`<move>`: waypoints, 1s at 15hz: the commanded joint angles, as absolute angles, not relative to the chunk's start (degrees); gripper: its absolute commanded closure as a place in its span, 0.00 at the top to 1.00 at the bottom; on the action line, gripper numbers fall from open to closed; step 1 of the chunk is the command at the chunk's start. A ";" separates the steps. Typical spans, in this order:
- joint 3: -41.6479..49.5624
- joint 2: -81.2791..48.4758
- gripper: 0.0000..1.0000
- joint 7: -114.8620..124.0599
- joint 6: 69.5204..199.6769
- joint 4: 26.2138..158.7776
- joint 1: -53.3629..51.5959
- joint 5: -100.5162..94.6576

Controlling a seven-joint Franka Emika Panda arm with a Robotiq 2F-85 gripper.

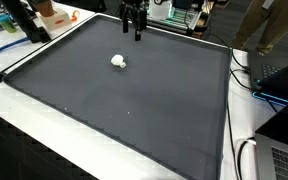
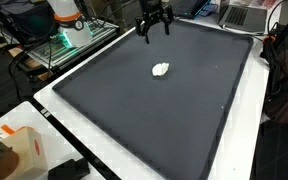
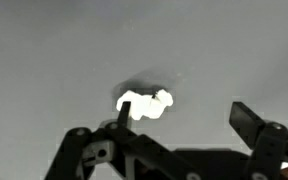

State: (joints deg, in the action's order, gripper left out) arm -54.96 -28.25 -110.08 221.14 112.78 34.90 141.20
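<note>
**Dark mat on a white counter**

The white counter (image 1: 24, 130) carries a large dark grey mat (image 1: 134, 110) that covers most of its top. A small white lump (image 1: 118, 61) lies on the mat, nearer its far edge.

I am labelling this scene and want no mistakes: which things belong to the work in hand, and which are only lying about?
In hand:
- small white crumpled lump, lying on the mat, untouched
- open black metal claw, hovering apart from the lump
- dark grey flat mat, under both

Lying about:
- white and orange carton
- grey laptop
- white table around the mat
</note>
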 commanded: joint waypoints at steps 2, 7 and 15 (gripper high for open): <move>-43.05 -20.95 1.00 -103.77 214.77 114.01 24.81 137.52; -38.38 -15.86 1.00 -98.94 217.56 118.49 16.61 135.91; -36.46 -15.06 1.00 -100.49 217.92 117.94 12.21 136.69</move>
State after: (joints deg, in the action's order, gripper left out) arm -36.46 -15.06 -100.49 217.92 117.93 12.21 136.69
